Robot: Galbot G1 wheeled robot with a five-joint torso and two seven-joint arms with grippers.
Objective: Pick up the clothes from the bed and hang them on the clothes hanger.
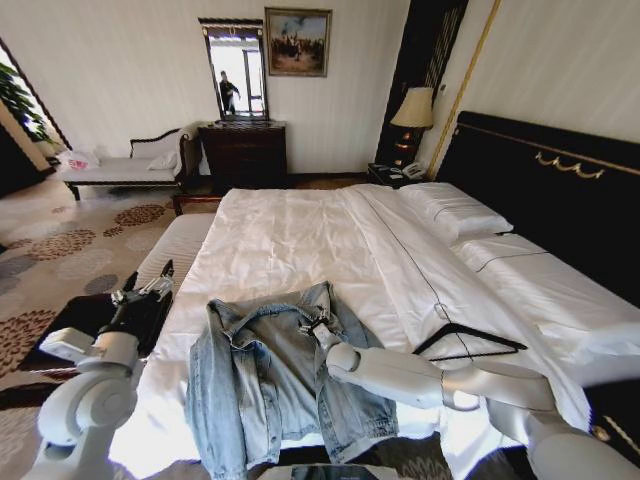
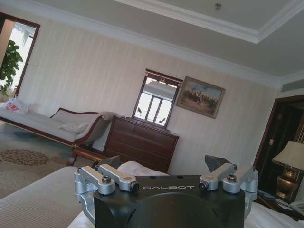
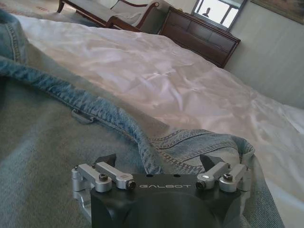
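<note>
- Left gripper [image 1: 150, 290] is raised beside the bed's [image 1: 300, 240] near left edge, at about nine o'clock from the jacket, apparently idle. Its fingers are spread apart and hold nothing.
- Denim jacket [image 1: 265, 375] lies opened flat on the white sheet at the bed's foot, lining up and collar toward the dresser; its lower hem is cut off by the frame edge.
- Right gripper [image 1: 317, 328] sits over the collar, fingers parted on either side of the fold, probably placed to pinch it. Contact is hard to judge.
- Black clothes hanger [image 1: 470, 340] lies on the sheet at three o'clock from the jacket; its lower edge shows just above the right arm.
</note>
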